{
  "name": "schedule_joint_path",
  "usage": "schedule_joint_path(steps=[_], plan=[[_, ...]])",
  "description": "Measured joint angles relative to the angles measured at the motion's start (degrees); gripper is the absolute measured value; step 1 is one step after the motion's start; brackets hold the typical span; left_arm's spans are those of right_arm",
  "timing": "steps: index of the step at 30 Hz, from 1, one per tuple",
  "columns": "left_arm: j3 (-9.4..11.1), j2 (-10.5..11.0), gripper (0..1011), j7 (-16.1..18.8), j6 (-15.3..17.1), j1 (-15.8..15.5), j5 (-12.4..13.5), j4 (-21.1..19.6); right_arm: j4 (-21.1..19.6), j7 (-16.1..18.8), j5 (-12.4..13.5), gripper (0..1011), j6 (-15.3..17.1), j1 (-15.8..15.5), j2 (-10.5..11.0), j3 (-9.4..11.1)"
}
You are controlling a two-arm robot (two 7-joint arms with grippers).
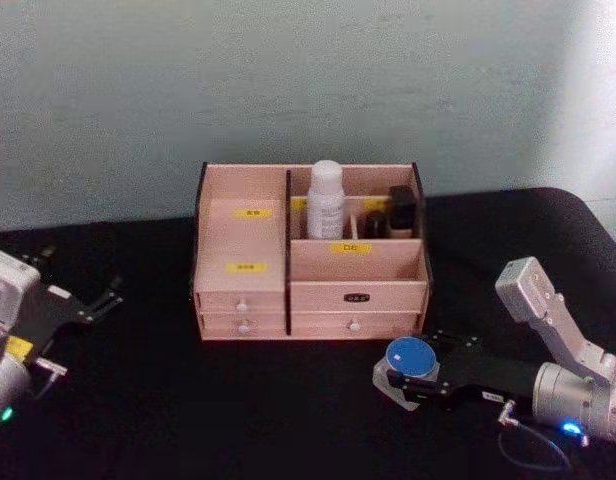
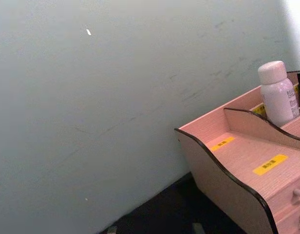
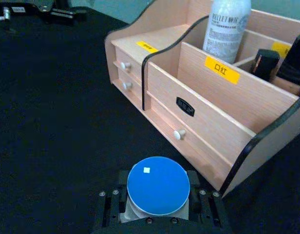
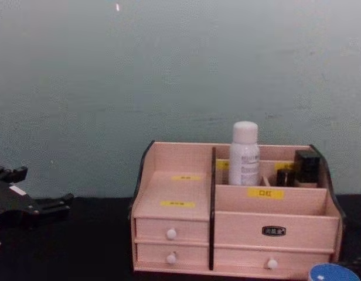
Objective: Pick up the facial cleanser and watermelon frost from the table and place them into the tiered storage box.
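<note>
Closest in, the right gripper (image 1: 412,372) is down low over the black table (image 1: 188,410), just in front of the box's right-hand drawers. Its fingers (image 3: 204,207) are pressed in on either side of the jar (image 3: 158,185), so it's pinching it, blue lid facing up. Can't tell whether the jar is actually off the table or resting on it. It's near the box (image 1: 318,295) but not touching it.

Off at the left edge of the table the left gripper (image 1: 83,290) sits well apart from everything, with its fingers spread and nothing between them.

Next back is the box itself, pale wood with dark edges, a stepped left side with yellow labels, and white-knobbed drawers along the front. The white bottle (image 1: 326,200) stands upright in the rear compartment, just right of the dark divider. A couple of dark bottles (image 1: 401,208) sit further right in the same back row. Behind all of it is a plain pale wall (image 1: 288,80).
</note>
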Motion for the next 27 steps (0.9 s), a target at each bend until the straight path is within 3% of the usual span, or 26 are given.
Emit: schedule_joint_path(steps=[18, 27], plan=[[0.00, 0.00, 1001, 0.00, 0.00, 0.00, 0.00, 0.00, -2.52, 3.76, 1.23, 717, -3.23, 2.49, 0.47, -1.31], [0.00, 0.00, 1001, 0.00, 0.00, 0.00, 0.00, 0.00, -1.97, 5.20, 0.28, 717, -5.51, 7.68, -2.37, -3.83]])
